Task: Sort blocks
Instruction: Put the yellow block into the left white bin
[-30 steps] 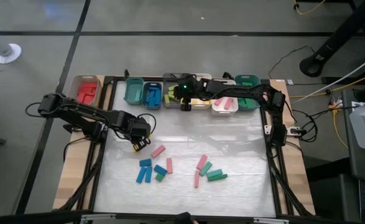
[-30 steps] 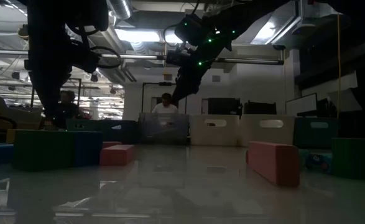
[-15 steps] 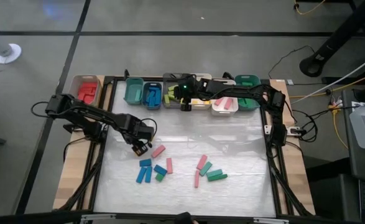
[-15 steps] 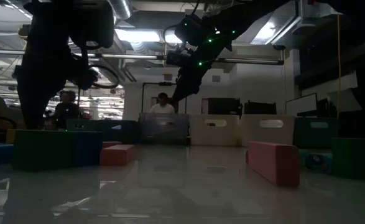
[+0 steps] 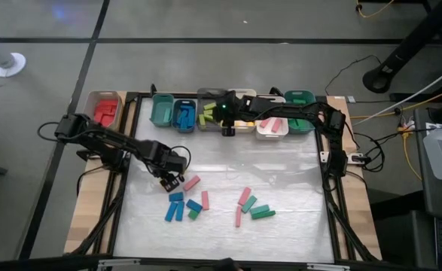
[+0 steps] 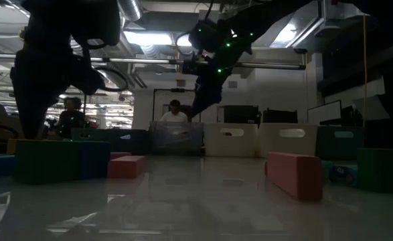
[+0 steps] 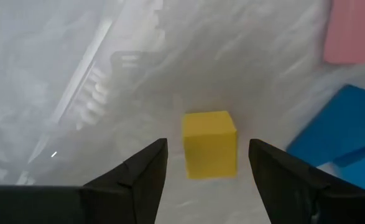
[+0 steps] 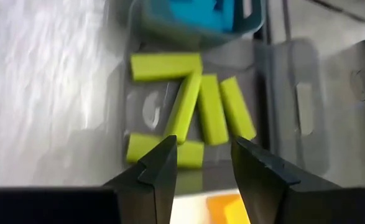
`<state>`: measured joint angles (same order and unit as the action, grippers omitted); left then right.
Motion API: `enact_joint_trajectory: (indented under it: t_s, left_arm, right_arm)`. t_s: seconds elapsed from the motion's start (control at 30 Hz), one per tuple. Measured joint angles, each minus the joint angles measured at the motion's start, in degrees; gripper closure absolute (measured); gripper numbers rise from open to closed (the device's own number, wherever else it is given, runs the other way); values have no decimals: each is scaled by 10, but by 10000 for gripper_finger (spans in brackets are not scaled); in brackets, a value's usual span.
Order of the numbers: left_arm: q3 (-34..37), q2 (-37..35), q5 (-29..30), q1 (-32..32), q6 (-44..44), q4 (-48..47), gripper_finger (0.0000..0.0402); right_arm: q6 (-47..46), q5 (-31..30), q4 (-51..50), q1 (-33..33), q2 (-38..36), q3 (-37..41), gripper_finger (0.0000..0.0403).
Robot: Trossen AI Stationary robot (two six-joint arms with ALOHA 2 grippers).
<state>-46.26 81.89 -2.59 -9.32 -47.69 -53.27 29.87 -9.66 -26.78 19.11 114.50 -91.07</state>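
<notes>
At the far left of the top row in the high view sits a tan bin [image 5: 105,110] with red blocks [image 5: 106,111] inside. Next comes a teal bin [image 5: 162,110], then a bin of blue blocks [image 5: 184,114]. Below these, left of the middle, the left gripper [image 5: 171,181] is down low over the white table [image 5: 281,165]. Its fingers [image 7: 142,171] are partly apart. In the left wrist view a small yellow cube [image 7: 209,144] sits on the table right between the two fingers, a little ahead of the tips, and nothing is squeezing it. A blue block [image 7: 341,134] lies at the right edge of that view and a pink block [image 7: 352,31] is in the upper right corner. In the high view, more loose blocks lie below and to the right of this gripper: a pink bar [image 5: 192,182], some blue bars [image 5: 175,211], and further right a pink and green bunch [image 5: 252,207]. Up in the top middle, the right gripper [image 5: 227,132] hangs by the grey bin [image 5: 205,95]. Its fingers [image 8: 159,167] stand partly apart with nothing between them. In the right wrist view the lime bars [image 8: 198,113] lie in the grey bin just past the tips, some side by side and some crossed. Further right are a white bin with pink blocks [image 5: 272,126] and a green bin [image 5: 300,97].
</notes>
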Motion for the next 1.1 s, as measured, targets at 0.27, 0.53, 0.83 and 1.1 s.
enact_joint_trajectory:
  t_s: [0.27,0.53,0.83,1.1]
  left_arm:
    - [25,0,4,-20,-46,10,187]
    - [67,0,22,-13,-22,137,209]
    - [67,0,8,9,37,148,360]
    - [67,0,7,33,60,153,360]
  right_arm:
    - [0,-53,-73,0,-8,0,251]
    - [-10,-58,-124,-1,-65,0,251]
    - [-70,-47,-232,-4,-158,0,251]
    - [-88,-43,-263,-4,-176,0,251]
